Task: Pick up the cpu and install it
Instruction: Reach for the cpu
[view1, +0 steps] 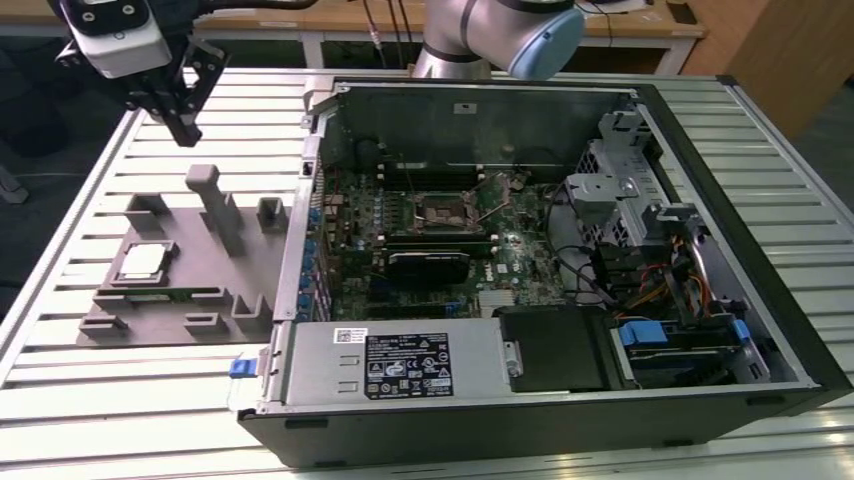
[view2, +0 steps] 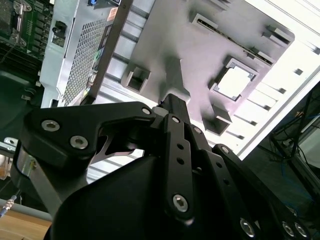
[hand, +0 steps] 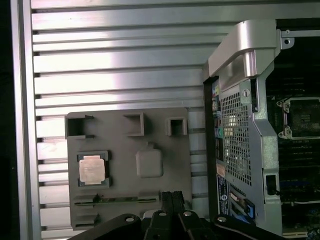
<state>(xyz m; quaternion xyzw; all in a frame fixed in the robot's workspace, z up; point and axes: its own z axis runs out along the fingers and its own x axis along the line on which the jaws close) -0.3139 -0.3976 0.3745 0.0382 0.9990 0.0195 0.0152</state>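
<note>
**cpu install: claw up, chip in its holder**

claw: the black two-finger gripper (view1: 183, 133) has its fingers pressed together with nothing between them, as both wrist views also show (hand: 172, 196). in the exterior view it hangs well above the flat grey plastic fixture plate (view1: 140, 320), near that plate's far edge.

cpu: the small square chip with pale silver metal top and thin tan rim (view1: 143, 262) lies flat in a framed pocket on the plate, apart from the claw (hand: 92, 168) (view2: 234, 81). the plate's tall grey upright post (view1: 207, 195) stands just beside the pocket.

beyond the plate: the open black-and-silver computer case (view1: 467, 115) lies just beside it, on the exterior view's right. the square metal-framed cpu socket (view1: 445, 212) on the board is bare.

handling (judgement): light, stiff and thin. the smooth top is probably slippery and the underside easily damaged. best hold is two opposite edges of the rim, with gentle squeeze, kept level.
</note>
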